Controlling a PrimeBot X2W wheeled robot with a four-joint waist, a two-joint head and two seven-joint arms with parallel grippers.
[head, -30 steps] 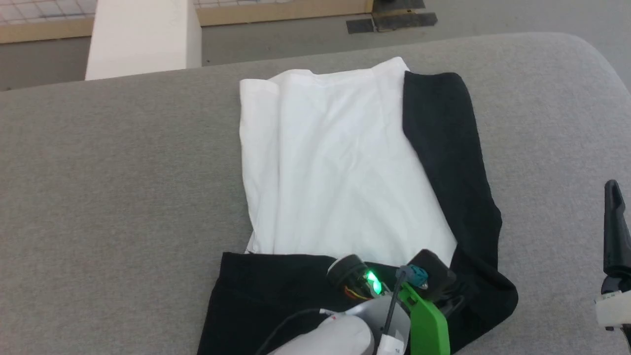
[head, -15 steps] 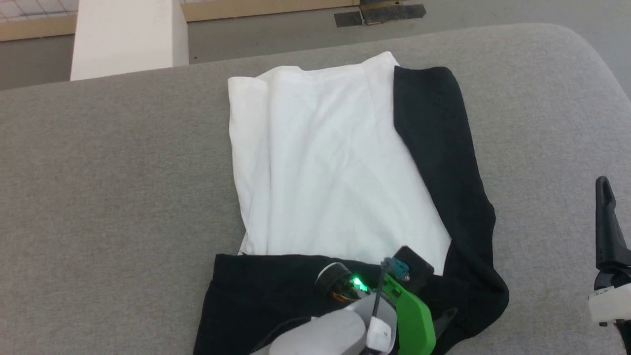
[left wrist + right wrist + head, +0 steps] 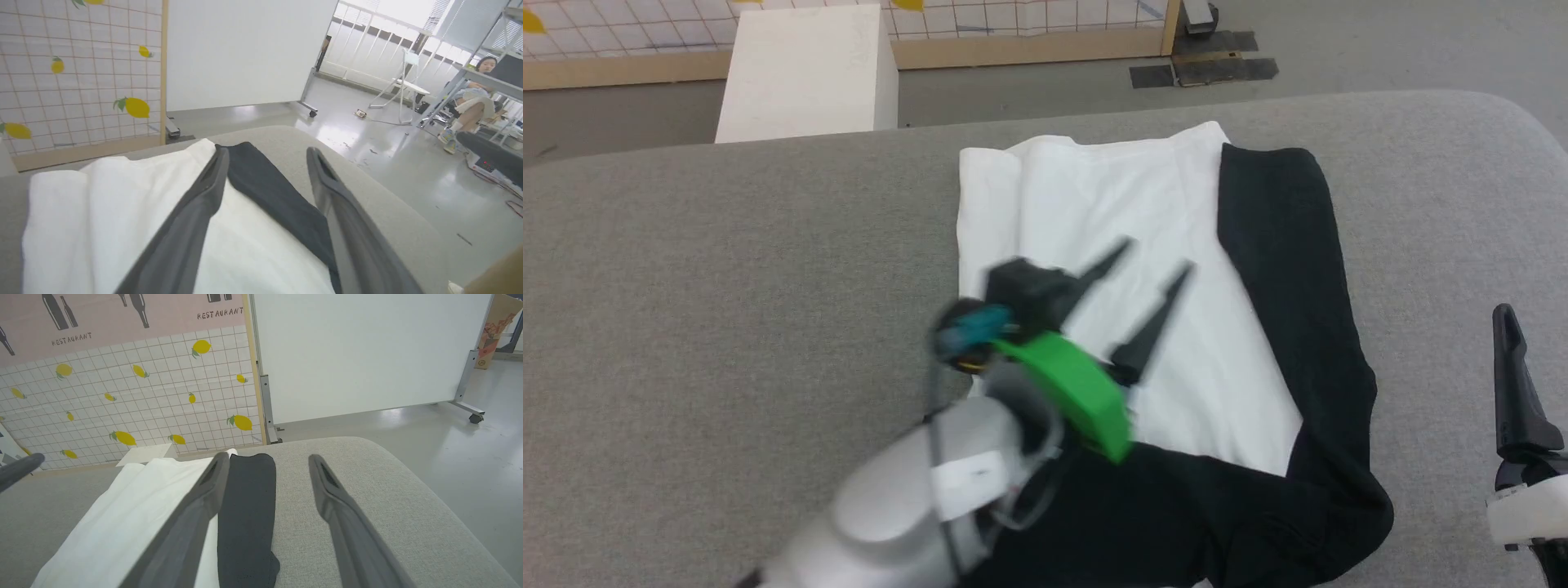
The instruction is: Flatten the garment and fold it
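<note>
Grey padded surface [image 3: 686, 343] carries the work. Behind its far left edge a white box [image 3: 809, 77] stands on the floor [image 3: 1013, 86], in front of a tiled panel [image 3: 122, 408] printed with lemons.

Left gripper [image 3: 1158, 255] hovers over the white body of the garment [image 3: 1094, 196], jaws spread wide with nothing between them. It is clear of the cloth, though the arm is blurred.

Garment lies at the centre of the surface. Its white body is flat with a long fold down the left side, a black band runs along the right edge, and black cloth is bunched at the near end.

Right gripper [image 3: 268, 457] stands to the right of the garment over bare surface, jaws wide apart and empty.

Beyond the surface's right end are glossy floor, a wheeled white board [image 3: 367, 351] and a seated person [image 3: 474, 98].
</note>
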